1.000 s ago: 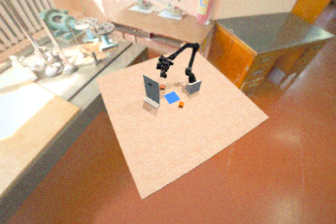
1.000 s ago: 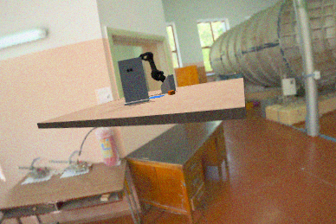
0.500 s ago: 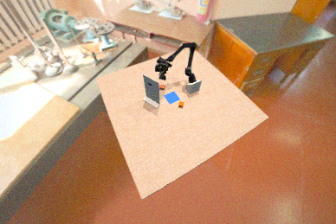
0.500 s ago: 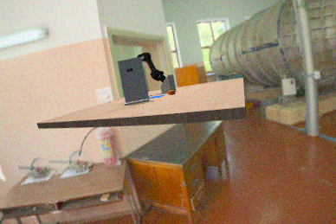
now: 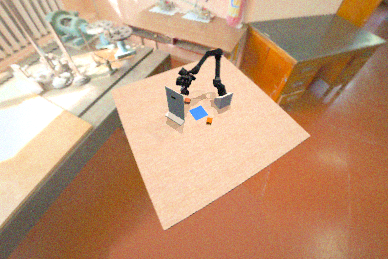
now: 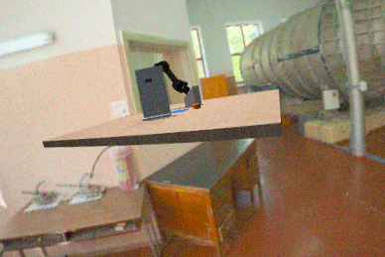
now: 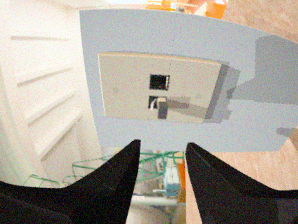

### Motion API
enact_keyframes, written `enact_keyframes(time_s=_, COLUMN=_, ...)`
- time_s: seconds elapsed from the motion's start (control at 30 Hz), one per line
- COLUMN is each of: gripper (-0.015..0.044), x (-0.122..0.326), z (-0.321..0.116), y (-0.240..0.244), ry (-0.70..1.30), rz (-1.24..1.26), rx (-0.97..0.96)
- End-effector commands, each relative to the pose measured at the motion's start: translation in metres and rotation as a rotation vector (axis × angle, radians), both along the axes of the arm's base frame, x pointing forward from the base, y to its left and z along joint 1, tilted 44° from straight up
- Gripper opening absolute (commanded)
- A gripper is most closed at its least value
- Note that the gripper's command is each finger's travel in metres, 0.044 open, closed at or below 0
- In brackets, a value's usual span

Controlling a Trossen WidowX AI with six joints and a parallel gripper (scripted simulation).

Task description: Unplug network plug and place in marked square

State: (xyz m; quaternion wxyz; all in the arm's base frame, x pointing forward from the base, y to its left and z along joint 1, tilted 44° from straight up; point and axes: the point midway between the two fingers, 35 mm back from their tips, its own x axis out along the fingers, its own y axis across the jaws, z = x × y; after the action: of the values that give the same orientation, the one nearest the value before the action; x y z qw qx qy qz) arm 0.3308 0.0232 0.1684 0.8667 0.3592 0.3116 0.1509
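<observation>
The upright grey panel (image 5: pixel 175 107) (image 6: pixel 156 98) (image 7: pixel 260 131) carries a pale plate with two dark sockets, seen in the wrist view. The small dark plug (image 7: pixel 162 108) sits in the socket that is lower in that view; its thin tab is too small to make out clearly. My gripper (image 5: pixel 185 91) (image 7: pixel 163 147) is partly open, with nothing between its fingertips. It is in front of the plate, short of the plug and apart from it. In the exterior view it is hidden behind the panel. The blue marked square (image 5: pixel 198 113) (image 6: pixel 180 111) lies on the table beside the panel.
A second, smaller grey panel (image 5: pixel 224 101) (image 6: pixel 191 97) stands near the arm's base. One orange block (image 5: pixel 209 121) (image 6: pixel 196 106) lies beside the blue square, and a red-orange block (image 5: pixel 187 100) lies close to the upright panel, below the gripper.
</observation>
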Motion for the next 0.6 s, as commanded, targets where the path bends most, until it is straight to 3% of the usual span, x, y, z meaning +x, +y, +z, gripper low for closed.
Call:
enact_keyframes(time_s=0.0, gripper=0.0156, x=0.006, z=-0.001, y=0.002, ry=0.0, rz=-0.003, rx=0.001)
enact_keyframes(time_s=0.57, gripper=0.0156, x=0.028, z=-0.007, y=0.009, ry=0.0, rz=-0.003, rx=0.001)
